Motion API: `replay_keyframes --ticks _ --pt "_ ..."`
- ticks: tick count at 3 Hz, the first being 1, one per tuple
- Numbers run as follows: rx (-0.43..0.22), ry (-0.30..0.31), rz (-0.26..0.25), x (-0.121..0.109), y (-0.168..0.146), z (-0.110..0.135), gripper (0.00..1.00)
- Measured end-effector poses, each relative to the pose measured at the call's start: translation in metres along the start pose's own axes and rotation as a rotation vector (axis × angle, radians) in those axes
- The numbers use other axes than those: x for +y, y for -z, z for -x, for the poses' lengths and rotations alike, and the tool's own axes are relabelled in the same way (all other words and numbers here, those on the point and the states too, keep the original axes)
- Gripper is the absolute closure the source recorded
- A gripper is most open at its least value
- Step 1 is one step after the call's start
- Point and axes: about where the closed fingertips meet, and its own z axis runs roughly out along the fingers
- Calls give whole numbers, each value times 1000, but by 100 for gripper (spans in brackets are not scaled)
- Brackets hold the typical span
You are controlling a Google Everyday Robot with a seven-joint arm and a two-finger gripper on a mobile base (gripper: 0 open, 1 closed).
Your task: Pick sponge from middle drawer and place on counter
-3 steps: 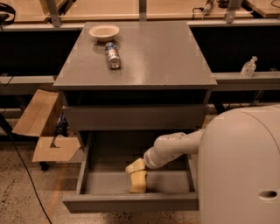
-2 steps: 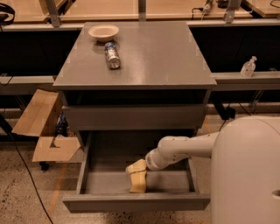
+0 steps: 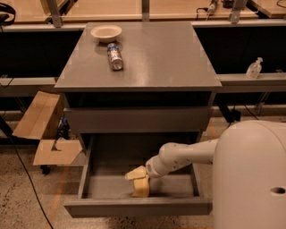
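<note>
- Sponge (image 3: 141, 188): pale yellow, low in the open middle drawer (image 3: 138, 206), near the middle of the tray towards its front wall, right at the tip of the tool (image 3: 137, 180); hard to tell apart from the tool's own pale-yellow parts.
- Tool: down inside the drawer, pointing left and downward; cannot tell whether spread, pressed together or pinching the sponge.
- White arm (image 3: 183, 156): reaching in from the right, over the drawer's right wall, joined to the large rounded white robot body (image 3: 250, 179) filling the lower right.
- Closed plain grey drawer front (image 3: 136, 120) just above the open drawer.
- Grey worktop (image 3: 152, 53) above that, slightly glossy.
- On the worktop, far left: a shallow pale bowl (image 3: 106, 32); just in front of it a can (image 3: 115, 56) lying on its side, label writing not readable.
- Left, on the speckled floor: open cardboard box (image 3: 44, 129).
- Right, on a grey ledge: small clear pump bottle (image 3: 254, 68), no readable label.
- Behind: light wooden tabletops (image 3: 111, 9).
</note>
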Motion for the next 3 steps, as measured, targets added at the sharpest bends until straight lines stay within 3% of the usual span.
replay_keyframes --ticks 3 --pt "74 -63 41 12 -38 -19 0"
